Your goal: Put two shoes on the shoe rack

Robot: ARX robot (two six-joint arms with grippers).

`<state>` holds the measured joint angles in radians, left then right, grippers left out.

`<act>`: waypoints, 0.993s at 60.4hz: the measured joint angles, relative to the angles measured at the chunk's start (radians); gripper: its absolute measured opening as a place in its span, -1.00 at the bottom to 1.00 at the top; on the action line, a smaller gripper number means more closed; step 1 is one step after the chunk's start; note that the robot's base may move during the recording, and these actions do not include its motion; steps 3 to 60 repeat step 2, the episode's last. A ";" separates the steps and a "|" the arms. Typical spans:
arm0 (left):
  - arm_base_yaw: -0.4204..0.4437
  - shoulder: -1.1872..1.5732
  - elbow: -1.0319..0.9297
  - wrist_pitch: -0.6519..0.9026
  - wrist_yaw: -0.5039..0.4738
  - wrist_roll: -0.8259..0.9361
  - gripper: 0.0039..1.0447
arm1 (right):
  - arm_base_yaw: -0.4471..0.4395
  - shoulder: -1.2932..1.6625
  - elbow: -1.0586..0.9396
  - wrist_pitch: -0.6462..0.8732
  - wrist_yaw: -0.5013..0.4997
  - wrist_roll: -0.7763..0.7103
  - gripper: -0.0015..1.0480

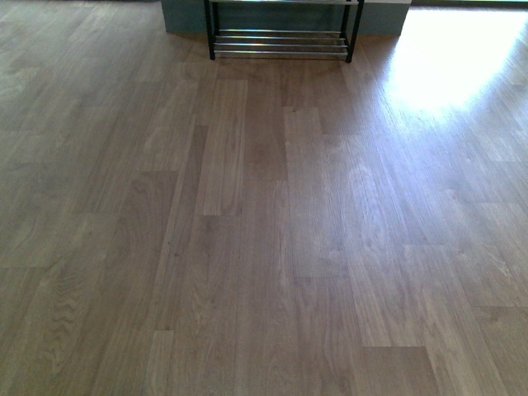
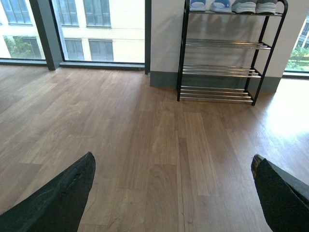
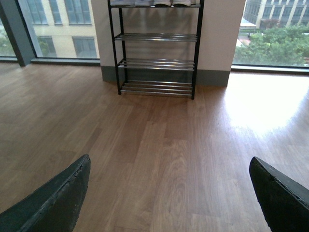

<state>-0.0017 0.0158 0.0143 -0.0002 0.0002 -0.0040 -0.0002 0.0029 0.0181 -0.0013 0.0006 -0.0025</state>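
Shoes were already located on the top tier of the shoe rack (image 2: 219, 72): two pale blue slides (image 2: 210, 5) and, beside them, two grey sneakers (image 2: 253, 6), all four set side by side. Only the lower parts of the shoes were visible in both wrist views, so toe direction could not be determined; each long axis appeared to run front to back across the rods, though that was a judgement. The three lower tiers carried nothing.

Both jaw sets were spread wide and held nothing. The left gripper (image 2: 174, 193) and right gripper (image 3: 169, 193) each showed bare wooden floor (image 1: 264, 247) between the fingertips. The rack stood well ahead of both jaw openings, against a wall section between windows, and roughly in line with them. In the front view only the lowest rods were visible, and neither arm appeared.

Handling assessment, by judgement:
- Sneakers: light, soft knit upper, stiff thick sole. The preferred hold would be across the collar or heel, where the structure resists crushing.
- Slides: light rubber, flexible, possibly slick. The preferred hold would be across the strap.
- Chrome rods: thin and smooth; a sole laid parallel to them could slip through.

No shoe lay on the floor within view.
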 joint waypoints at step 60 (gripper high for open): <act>0.000 0.000 0.000 0.000 0.000 0.000 0.83 | 0.000 0.000 0.000 0.000 0.000 0.000 0.82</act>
